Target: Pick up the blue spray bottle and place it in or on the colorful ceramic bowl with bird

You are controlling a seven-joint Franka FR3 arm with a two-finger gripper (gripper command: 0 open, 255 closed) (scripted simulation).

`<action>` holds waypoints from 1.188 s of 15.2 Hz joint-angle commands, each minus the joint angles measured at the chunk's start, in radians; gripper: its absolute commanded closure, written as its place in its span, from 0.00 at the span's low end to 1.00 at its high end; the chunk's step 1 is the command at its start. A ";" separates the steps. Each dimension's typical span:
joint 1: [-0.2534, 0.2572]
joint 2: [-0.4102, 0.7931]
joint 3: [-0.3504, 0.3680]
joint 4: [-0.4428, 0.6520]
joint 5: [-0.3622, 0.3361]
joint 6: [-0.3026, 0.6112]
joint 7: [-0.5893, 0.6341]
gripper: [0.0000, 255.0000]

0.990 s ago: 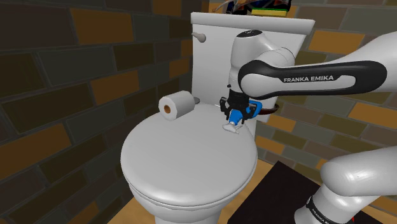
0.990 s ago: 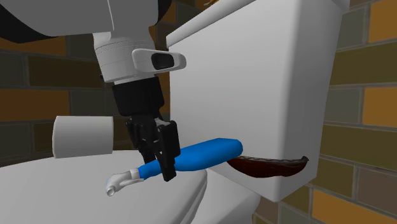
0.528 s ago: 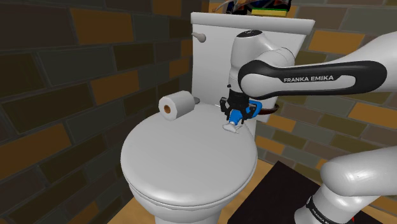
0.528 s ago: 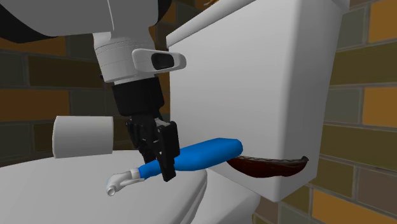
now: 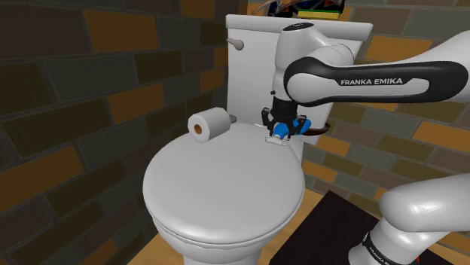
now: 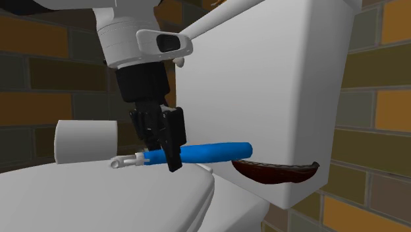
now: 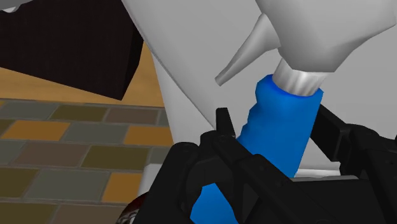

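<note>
The blue spray bottle [image 6: 204, 153] with a white nozzle [image 6: 125, 161] lies level in the air above the back of the toilet lid [image 6: 99, 198]. My black gripper [image 6: 168, 155] is shut on its neck end. In the shoulder view the gripper [image 5: 282, 129] holds the bottle [image 5: 281, 132] just in front of the tank. In the wrist view the blue bottle [image 7: 280, 133] is clasped between the fingers, its grey-white spray head [image 7: 305, 38] beyond them. The bowl [image 6: 276, 174], a dark brown rim, sits beside the tank's foot, partly hidden; in the shoulder view the bowl [image 5: 319, 129] peeks from behind the arm.
A toilet paper roll [image 5: 209, 123] lies at the back of the lid near the tank [image 5: 256, 68]. Objects sit on the tank top [image 5: 301, 9]. Brick walls close in behind. The dark stand [image 5: 331, 226] is at the shoulder view's lower right.
The gripper has risen with the bottle, which now hangs level clear of the lid instead of slanting down with its nozzle at the lid.
</note>
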 commanded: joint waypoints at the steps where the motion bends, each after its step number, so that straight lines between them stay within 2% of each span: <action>1: -0.002 0.000 -0.006 0.024 -0.003 -0.024 -0.003 1.00; 14: -0.019 0.015 -0.036 0.192 -0.027 -0.178 -0.022 1.00; 18: -0.037 0.005 -0.118 0.145 -0.055 -0.141 -0.117 1.00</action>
